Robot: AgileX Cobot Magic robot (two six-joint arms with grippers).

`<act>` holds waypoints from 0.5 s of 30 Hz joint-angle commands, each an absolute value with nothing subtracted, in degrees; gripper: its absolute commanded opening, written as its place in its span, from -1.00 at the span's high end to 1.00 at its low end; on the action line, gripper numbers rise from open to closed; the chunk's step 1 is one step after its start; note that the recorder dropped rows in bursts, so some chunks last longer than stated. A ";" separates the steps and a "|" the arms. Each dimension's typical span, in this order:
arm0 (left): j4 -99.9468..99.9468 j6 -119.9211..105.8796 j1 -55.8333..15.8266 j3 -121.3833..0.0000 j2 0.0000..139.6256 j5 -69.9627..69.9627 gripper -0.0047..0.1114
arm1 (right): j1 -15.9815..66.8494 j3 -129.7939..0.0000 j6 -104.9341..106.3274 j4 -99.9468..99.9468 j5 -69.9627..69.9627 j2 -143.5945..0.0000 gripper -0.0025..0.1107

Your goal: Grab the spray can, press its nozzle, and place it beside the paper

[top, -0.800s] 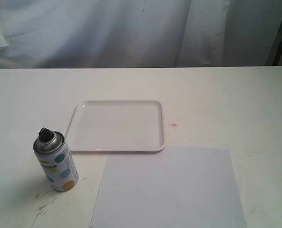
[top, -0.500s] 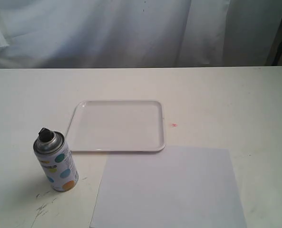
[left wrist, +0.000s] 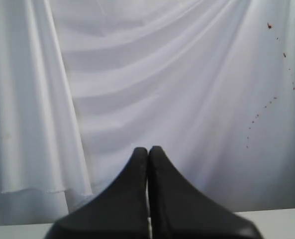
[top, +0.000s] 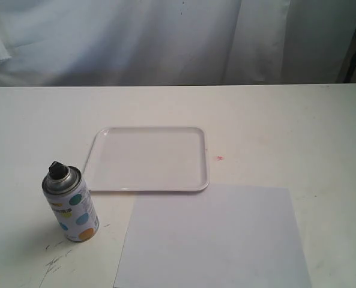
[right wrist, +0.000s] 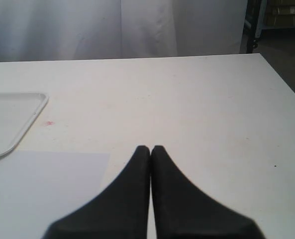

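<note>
The spray can (top: 73, 206) stands upright at the front left of the table, white with coloured dots, a silver dome and the black nozzle (top: 57, 170) on top. To its right lies the pale bluish paper (top: 214, 237), flat at the table's front, and its corner shows in the right wrist view (right wrist: 43, 184). Neither gripper appears in the exterior view. My left gripper (left wrist: 148, 149) is shut and empty, facing the white curtain. My right gripper (right wrist: 150, 148) is shut and empty above the table, beside the paper's edge.
A glossy white rimmed tray (top: 146, 158) lies behind the paper, its corner visible in the right wrist view (right wrist: 13, 124). A small red mark (top: 220, 158) sits to the tray's right. Dark scuffs (top: 54, 261) mark the table in front of the can. A white curtain (top: 165, 42) hangs behind.
</note>
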State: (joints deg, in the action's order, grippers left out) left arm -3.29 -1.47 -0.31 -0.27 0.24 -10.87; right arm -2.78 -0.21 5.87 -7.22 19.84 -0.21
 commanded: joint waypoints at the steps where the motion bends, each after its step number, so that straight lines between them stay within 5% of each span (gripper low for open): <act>1: -3.53 -1.76 -0.62 0.00 0.00 -13.31 0.92 | -3.01 0.00 5.59 -6.97 19.84 0.00 0.96; 15: -3.41 5.08 -0.62 -9.80 2.54 -9.07 0.92 | -3.01 0.00 5.59 -6.97 19.84 0.00 0.96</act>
State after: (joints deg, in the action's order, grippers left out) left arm -3.43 4.02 -0.31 -5.36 0.42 -10.77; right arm -2.78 -0.21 5.87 -7.22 19.84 -0.21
